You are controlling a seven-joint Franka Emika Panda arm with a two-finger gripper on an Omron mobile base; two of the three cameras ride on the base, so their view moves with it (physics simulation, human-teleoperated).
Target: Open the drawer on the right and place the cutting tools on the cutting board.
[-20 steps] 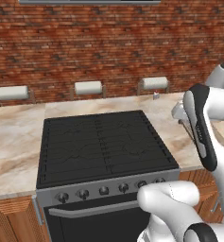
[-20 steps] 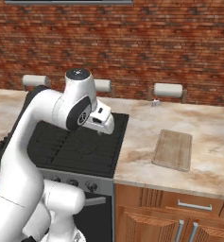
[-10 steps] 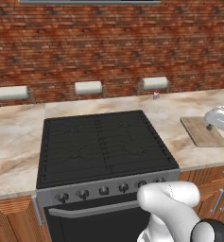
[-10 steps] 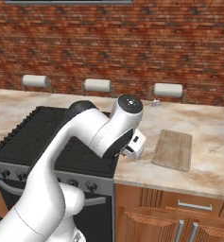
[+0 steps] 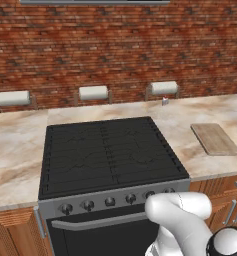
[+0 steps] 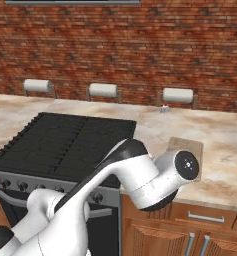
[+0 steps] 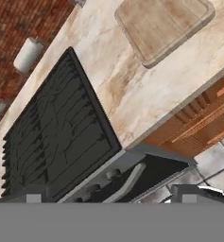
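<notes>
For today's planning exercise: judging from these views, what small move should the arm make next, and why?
Probably lower the open gripper toward the closed orange-brown wooden drawer right of the black stove; the light-tan wooden cutting board is bare, so the tools are likely inside.

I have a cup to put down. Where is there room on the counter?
Left of the stove the counter is bare. Also bare: the strip between stove and cutting board. The board itself is bare too.

Cutting board (image 6: 190,150) partly behind arm.
</notes>
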